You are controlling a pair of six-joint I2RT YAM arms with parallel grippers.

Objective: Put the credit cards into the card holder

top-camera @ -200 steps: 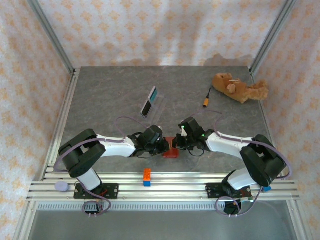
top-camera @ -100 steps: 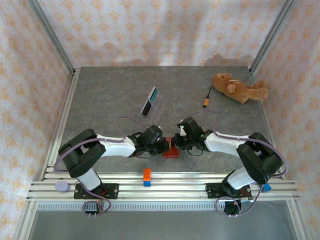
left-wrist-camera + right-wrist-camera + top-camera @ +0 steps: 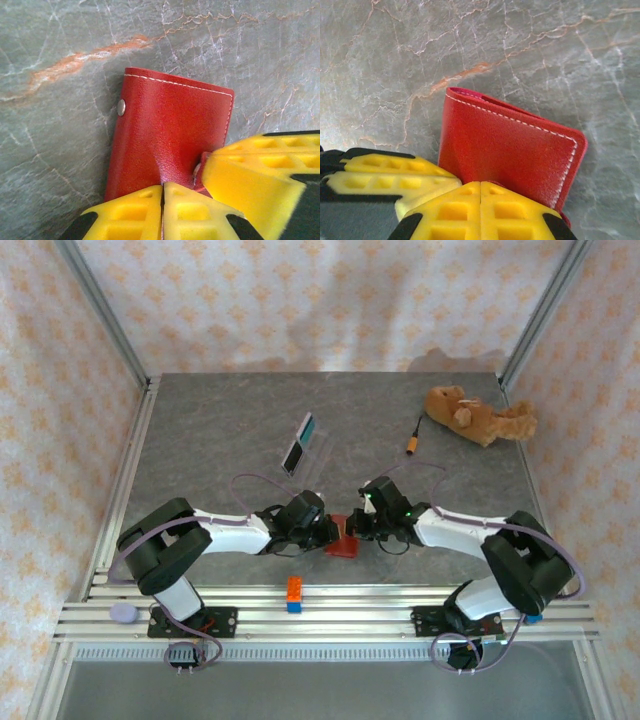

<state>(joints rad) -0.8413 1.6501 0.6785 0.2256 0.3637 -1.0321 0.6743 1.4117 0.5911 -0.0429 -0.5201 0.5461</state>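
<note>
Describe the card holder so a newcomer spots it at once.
On the grey table, look at the middle of the near edge, where the left gripper and right gripper meet. Both pinch the card holder: a small red wallet with white stitching and a metal snap, the only red thing, unlike the orange and blue block on the rails.

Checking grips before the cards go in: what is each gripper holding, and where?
The red card holder: the left gripper pinches its edge nearest its camera, and the right gripper pinches its small snap strap.
</note>
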